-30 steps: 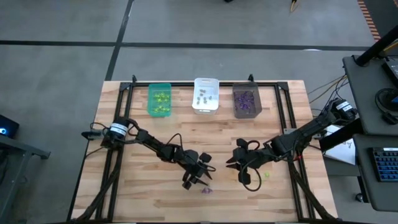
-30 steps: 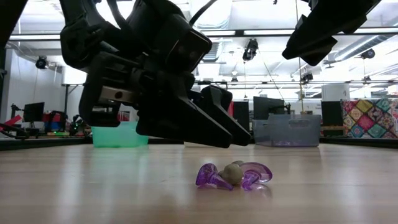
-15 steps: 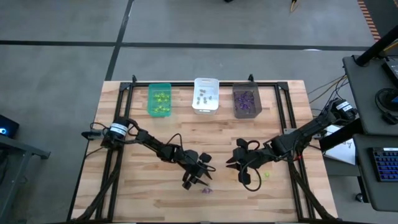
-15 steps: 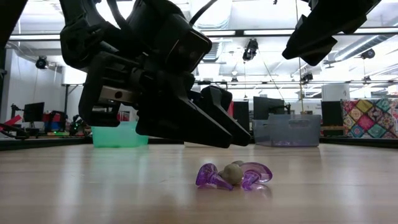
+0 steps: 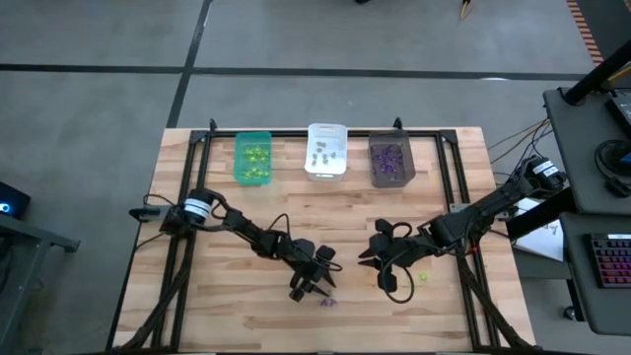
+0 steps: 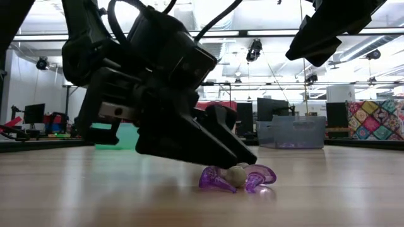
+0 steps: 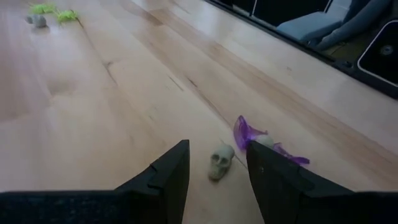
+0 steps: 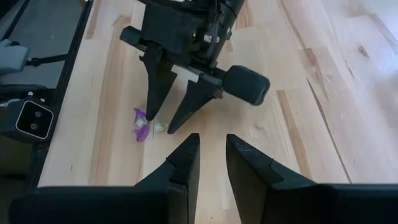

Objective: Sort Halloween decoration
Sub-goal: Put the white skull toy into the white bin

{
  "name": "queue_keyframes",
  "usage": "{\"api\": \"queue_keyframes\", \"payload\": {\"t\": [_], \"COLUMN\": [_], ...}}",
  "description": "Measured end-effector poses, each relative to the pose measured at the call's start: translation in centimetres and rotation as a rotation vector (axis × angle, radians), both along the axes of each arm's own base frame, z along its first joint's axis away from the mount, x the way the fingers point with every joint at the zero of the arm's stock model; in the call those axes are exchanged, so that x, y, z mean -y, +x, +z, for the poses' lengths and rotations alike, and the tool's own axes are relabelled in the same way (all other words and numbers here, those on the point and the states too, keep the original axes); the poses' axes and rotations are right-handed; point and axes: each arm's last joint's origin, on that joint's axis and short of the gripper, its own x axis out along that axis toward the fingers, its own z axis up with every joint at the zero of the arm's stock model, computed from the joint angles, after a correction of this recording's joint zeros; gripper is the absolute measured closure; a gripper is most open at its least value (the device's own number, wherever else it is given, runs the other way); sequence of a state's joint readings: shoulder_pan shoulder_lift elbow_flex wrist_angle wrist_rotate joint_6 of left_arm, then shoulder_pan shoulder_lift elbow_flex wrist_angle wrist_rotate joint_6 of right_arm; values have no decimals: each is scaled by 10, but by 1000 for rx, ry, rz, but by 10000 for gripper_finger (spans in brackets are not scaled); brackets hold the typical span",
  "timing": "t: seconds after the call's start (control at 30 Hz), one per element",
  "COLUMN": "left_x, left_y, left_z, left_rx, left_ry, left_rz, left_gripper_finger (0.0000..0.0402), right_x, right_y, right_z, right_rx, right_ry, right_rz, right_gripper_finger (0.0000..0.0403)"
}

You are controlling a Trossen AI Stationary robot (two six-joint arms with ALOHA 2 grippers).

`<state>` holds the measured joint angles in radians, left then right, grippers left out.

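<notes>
1. Left gripper (image 5: 314, 279), lower centre of the high view: it has dropped since a moment ago, its open fingers now at the table and straddling a small grey skull (image 7: 221, 161). Nothing is gripped yet.
2. Purple trinkets (image 6: 235, 178), low centre of the table-level view: they lie just apart from that skull, against a second one, just beside the left fingertips.
3. Right gripper (image 5: 371, 258), centre right of the high view: unchanged, hovering, fingers parted slightly and empty.
4. Yellow-green trinket (image 5: 424, 277), right of that gripper: loose on the table.
5. Bins along the upper edge: green bin (image 5: 253, 159), white bin (image 5: 326, 151), dark grey bin (image 5: 391, 160), each already holding sorted pieces.
6. Judgement: the descent means a pick of the skull is imminent; the nearby purple pieces may be dragged along.
</notes>
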<state>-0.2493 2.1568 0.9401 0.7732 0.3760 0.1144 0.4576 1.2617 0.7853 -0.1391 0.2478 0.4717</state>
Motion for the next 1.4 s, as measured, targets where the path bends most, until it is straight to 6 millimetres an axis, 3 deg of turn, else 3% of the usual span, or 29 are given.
{"api": "queue_keyframes", "payload": {"t": [1.03, 1.4], "left_x": [-4, -4], "left_y": [1, 4], "left_z": [-9, -15], "left_rx": [9, 9], "left_ry": [16, 22], "left_rz": [-9, -10], "left_gripper_finger": [260, 302], "right_x": [1, 1], "right_y": [0, 1], "right_z": [0, 0], "right_rx": [10, 14], "right_ry": [-14, -22], "right_rz": [-21, -32], "right_gripper_finger": [333, 333]}}
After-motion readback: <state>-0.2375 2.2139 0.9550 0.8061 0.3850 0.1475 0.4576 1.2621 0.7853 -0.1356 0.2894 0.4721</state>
